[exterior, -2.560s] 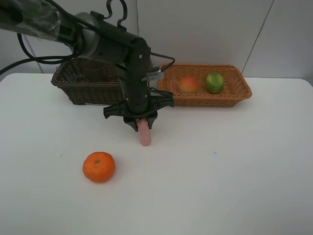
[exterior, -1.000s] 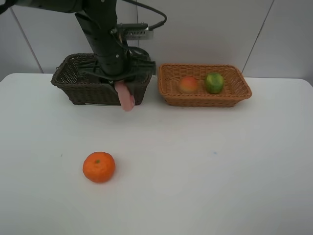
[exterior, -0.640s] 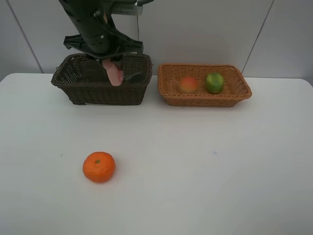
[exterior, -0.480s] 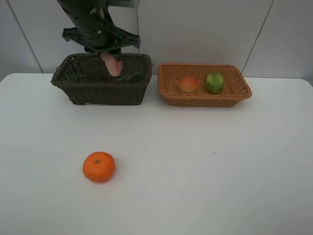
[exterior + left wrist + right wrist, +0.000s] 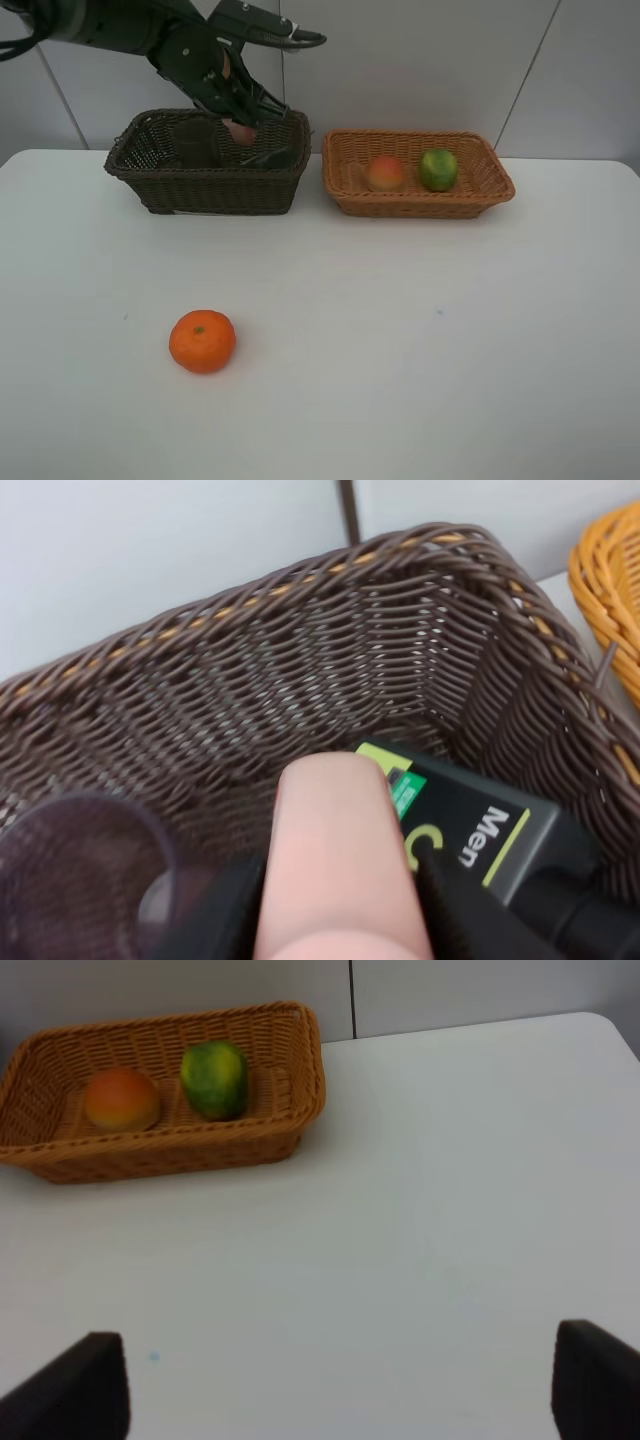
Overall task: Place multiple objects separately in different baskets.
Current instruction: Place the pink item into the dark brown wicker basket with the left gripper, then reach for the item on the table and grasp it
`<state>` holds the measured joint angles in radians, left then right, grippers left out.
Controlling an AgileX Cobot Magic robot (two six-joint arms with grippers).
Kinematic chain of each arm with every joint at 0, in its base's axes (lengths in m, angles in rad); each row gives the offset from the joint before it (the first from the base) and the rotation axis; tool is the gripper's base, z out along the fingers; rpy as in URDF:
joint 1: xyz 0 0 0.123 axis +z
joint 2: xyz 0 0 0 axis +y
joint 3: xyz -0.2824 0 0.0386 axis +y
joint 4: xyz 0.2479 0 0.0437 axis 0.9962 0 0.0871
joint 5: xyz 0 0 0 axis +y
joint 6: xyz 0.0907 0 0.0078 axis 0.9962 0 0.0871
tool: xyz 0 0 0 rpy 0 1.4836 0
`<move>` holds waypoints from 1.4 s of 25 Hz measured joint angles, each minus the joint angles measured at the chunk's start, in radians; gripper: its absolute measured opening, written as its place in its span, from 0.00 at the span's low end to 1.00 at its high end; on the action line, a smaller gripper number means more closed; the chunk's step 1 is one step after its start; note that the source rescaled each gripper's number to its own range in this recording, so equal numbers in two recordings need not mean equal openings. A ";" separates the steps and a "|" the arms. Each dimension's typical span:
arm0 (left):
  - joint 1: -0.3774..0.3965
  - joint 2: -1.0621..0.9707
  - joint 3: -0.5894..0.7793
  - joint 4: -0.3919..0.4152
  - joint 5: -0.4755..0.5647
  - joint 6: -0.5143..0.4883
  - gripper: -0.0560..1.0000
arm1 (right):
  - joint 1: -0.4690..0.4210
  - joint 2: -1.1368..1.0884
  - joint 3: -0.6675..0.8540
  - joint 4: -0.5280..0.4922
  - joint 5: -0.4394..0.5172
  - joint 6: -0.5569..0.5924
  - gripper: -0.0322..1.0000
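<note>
Your left gripper [image 5: 335,920] grips the pink bottle [image 5: 335,865] over the dark basket [image 5: 205,185] at the desk's back-left edge. Release here risks it landing on the green bottle [image 5: 480,845] or tipping the mauve cup [image 5: 85,865]; right gripper's open and empty

So the white table [image 5: 420,340] is carrying just three things directly: a dark brown wicker basket [image 5: 205,185] is sitting at the back left, a lighter orange-tan basket [image 5: 420,200] is sitting just beside it to the right, not touching. An orange tangerine [image 5: 202,341] is sitting alone toward the front left, well apart from both baskets.
</note>
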<state>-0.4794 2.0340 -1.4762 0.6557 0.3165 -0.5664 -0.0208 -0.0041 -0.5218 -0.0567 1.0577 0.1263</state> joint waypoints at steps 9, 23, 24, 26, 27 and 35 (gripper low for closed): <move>0.009 0.077 0.000 0.092 -0.019 0.002 0.41 | 0.000 0.000 0.000 0.000 0.000 0.000 0.86; 0.010 0.080 0.000 0.101 -0.030 0.002 0.94 | 0.000 0.000 0.000 0.000 0.000 0.000 0.86; 0.010 0.080 0.000 0.101 -0.030 0.002 0.97 | 0.000 0.000 0.000 0.000 0.000 0.000 0.86; 0.010 0.078 0.000 0.100 -0.030 0.002 0.99 | 0.000 0.000 0.000 0.000 0.000 0.000 0.86; 0.010 0.071 0.000 0.096 -0.030 0.002 1.00 | 0.000 0.000 0.000 0.000 0.000 0.000 0.86; -0.011 -0.047 0.000 -0.049 0.107 0.021 1.00 | 0.000 0.000 0.000 0.000 0.000 0.000 0.86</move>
<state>-0.4907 1.9870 -1.4762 0.6072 0.4239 -0.5458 -0.0208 -0.0041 -0.5218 -0.0567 1.0577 0.1263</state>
